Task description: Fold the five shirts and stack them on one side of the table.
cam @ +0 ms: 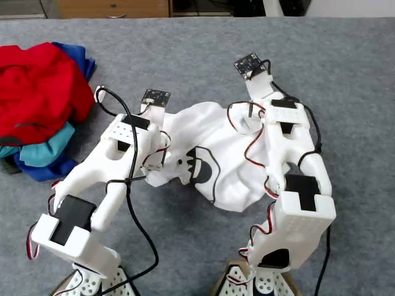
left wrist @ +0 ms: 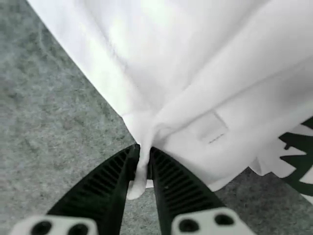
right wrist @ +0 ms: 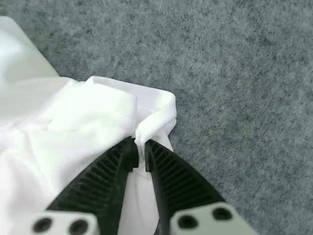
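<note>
Left gripper (left wrist: 143,149) and right gripper (right wrist: 140,144) are each clamped on a thin pinch of the white shirt (cam: 197,126), bunched at mid-table; either edge could be lost if pulled unevenly

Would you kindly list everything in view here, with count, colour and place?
white shirt: one, white with dark print, crumpled mid-table between the arms.
pile of shirts: several, red over blue and teal, table edge on the left arm's side.
table: one, grey, under everything.
wooden cabinet: one, brown, beyond the table.
left gripper: one, white with black fingers, shut on a white shirt fold.
right gripper: one, same colours, shut on the white shirt's edge.
</note>
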Robot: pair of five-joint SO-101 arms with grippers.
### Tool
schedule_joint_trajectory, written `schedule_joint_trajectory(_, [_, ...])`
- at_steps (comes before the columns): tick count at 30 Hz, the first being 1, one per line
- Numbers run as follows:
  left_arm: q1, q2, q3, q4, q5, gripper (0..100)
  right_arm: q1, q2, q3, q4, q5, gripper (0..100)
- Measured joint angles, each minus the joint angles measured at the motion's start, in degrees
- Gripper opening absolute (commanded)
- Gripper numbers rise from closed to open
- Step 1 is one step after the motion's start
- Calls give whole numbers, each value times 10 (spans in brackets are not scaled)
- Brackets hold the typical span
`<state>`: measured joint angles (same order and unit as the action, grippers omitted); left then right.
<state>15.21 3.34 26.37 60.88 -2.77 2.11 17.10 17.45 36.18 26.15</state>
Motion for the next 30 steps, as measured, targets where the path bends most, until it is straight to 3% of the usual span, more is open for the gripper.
schedule_joint_trajectory(3, [0, -1, -13, 19, 0, 18, 0, 0, 0, 0, 4, 1])
schedule_joint_trajectory(7, [-18, -4, -105, 126, 0, 18, 1, 0, 0, 0, 14, 1])
schedule_joint_trajectory(10, [-57, -33, -219, 210, 0, 18, 18, -2, -7, 3, -12, 1])
schedule_joint_trajectory(14, [-99, -90, -414, 326, -36, 18, 40, -77, -72, 94, -47, 1])
schedule_joint_trajectory(20, [-122, -160, -665, 392, -60, 18, 40, -265, -326, 268, -55, 1])
schedule_joint_trajectory(30, [-171, -319, -825, 392, -60, 18, 40, -354, -785, 241, -55, 1])
